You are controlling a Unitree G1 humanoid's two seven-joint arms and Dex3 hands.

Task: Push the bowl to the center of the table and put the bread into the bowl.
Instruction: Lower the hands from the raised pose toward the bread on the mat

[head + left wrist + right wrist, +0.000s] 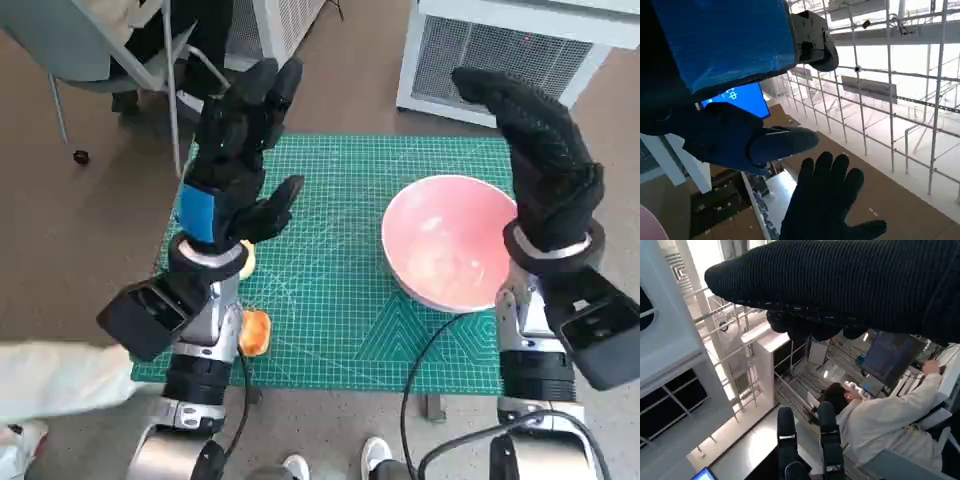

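A pink bowl (450, 240) sits on the right half of the green cutting mat (340, 280). A piece of bread (254, 332) lies at the mat's near left edge, partly hidden behind my left forearm. A pale yellowish thing (246, 262) peeks out by my left wrist. My left hand (240, 150) is raised high over the mat's left side, fingers spread, holding nothing. My right hand (535, 140) is raised above the bowl's right rim, fingers extended and empty. The left wrist view shows my left hand (725, 95) and the gloved right hand (825, 200) against the brown floor and a white wire frame.
A white grilled unit (520, 50) stands beyond the table's far right corner. A chair (120, 50) and a person's legs are at the far left. A person's pale sleeve (60, 380) reaches in at the near left. Feet (330, 462) show below the table's front edge.
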